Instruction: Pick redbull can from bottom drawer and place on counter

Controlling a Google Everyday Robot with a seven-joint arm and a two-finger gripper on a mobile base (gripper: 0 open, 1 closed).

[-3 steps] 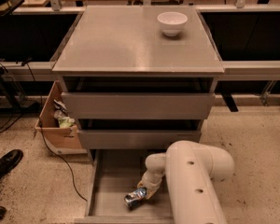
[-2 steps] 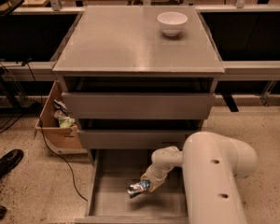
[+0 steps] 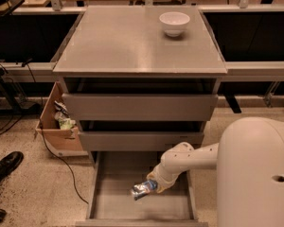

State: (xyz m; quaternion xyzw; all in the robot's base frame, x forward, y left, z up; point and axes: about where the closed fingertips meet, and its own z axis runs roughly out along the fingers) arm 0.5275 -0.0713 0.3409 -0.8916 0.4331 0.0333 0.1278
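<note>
The redbull can, silver with blue patches, lies tilted in my gripper above the floor of the open bottom drawer. The gripper is shut on the can's right end and hangs over the drawer's middle. My white arm reaches in from the lower right. The grey counter tops the cabinet above, with a white bowl at its back right.
Two upper grey drawers stand slightly open above the bottom one. A cardboard box with litter sits left of the cabinet, with a cable beside it. A black shoe is at the left edge. Wooden tabletops run behind.
My arm has shifted right and lifted, and the can has risen off the drawer floor in the gripper, moving a little towards the drawer's back.
</note>
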